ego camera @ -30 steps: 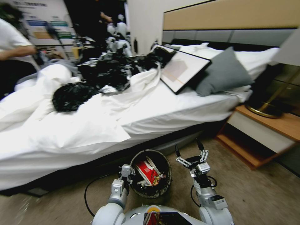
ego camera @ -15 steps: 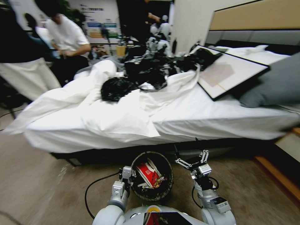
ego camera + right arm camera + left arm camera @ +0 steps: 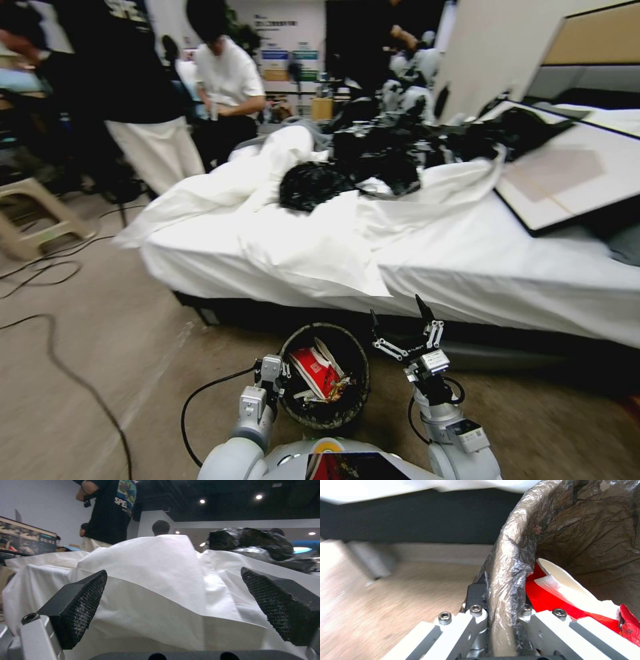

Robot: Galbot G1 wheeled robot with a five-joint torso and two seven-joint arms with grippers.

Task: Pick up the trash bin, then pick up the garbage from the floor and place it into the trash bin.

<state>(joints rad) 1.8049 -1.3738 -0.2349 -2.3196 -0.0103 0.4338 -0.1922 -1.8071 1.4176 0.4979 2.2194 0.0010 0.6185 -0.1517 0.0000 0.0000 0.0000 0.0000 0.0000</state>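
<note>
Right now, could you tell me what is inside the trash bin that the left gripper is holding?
Inside the trash bin, held at its rim by the left gripper, lie crumpled red-and-white wrappers against the dark liner bag. Whatever sits beneath them is covered.

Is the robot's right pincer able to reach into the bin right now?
Probably yes: the right pincer is open and empty, right beside the trash bin, whose top is uncovered.

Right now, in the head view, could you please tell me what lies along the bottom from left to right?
Black cable → left gripper, jaws shut on the bin's rim → trash bin with red wrapper inside → right gripper, jaws open.
</note>
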